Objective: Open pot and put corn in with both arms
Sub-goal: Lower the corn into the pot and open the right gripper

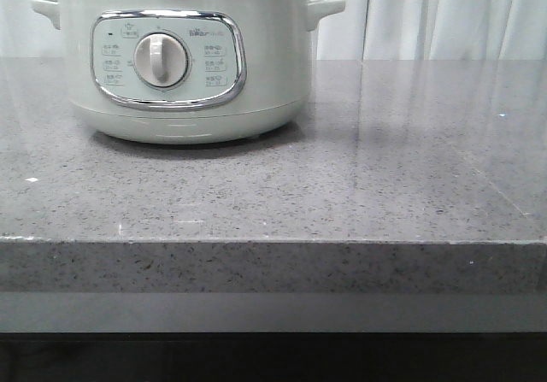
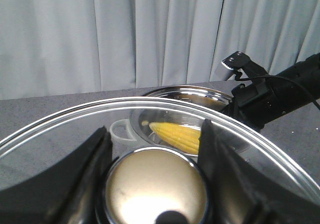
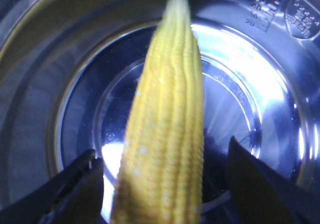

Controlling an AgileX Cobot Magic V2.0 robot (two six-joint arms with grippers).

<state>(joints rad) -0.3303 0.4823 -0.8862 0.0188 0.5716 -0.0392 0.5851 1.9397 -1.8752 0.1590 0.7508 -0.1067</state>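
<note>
- The pot (image 1: 184, 61) stands far left on the grey counter (image 1: 359, 185), uncovered.
- The left gripper (image 2: 152, 176) is clamped on the knob (image 2: 156, 186) of the glass lid (image 2: 250, 149), held off the pot.
- The corn (image 3: 167, 139) lies inside the pot's steel bowl.
- The right gripper (image 3: 165, 184) has its jaws apart, one each side of the corn.

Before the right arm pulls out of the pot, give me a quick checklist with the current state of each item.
1. Lid off the pot: ok, the left gripper holds the glass lid by its knob, clear of the rim.
2. Corn inside the pot: ok, it lies over the steel bottom.
3. Right gripper released: ok, fingers stand apart from the cob on both sides.
4. Corn fully resting on the bottom: cannot tell.
5. Exit path upward free: cannot tell.
</note>
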